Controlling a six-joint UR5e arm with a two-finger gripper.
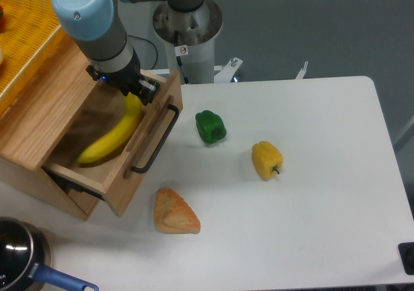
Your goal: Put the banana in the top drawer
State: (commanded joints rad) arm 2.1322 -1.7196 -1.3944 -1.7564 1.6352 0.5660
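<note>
Right now, from the fixed camera, the banana lies inside the open top drawer, directly below and toward the viewer from the end effector. Its long axis runs diagonally, the upper end under the fingers, the lower end pointing to the drawer's near-left corner. Whether the fingers grip it I cannot tell.
</note>
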